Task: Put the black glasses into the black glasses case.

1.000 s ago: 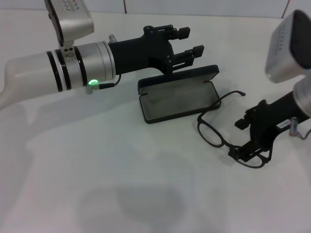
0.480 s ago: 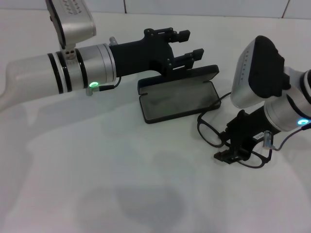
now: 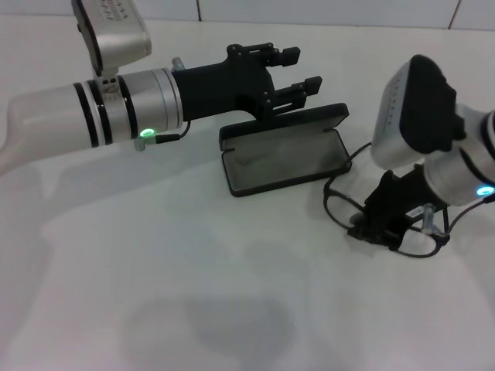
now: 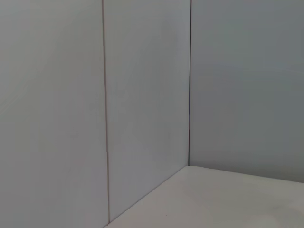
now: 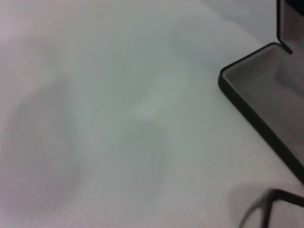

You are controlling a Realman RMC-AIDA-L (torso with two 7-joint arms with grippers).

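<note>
Glasses grasp under way beside open case

Head view: right gripper (image 3: 370, 229) sits low over the black glasses (image 3: 338, 202) on the table (image 3: 155, 270); its jaws are closing. Left gripper (image 3: 298, 71) hovers, jaws parted, behind the open black glasses case (image 3: 282, 158).

Left wrist view: bare wall only.

Right wrist view: case corner, frame edge. Next, likely, a firm grip, then lifting toward the case.

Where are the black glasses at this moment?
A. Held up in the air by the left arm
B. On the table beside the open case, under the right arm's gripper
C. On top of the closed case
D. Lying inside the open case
B: the black glasses lie on the white table next to the open black glasses case, with the right gripper down over their frame.
</note>
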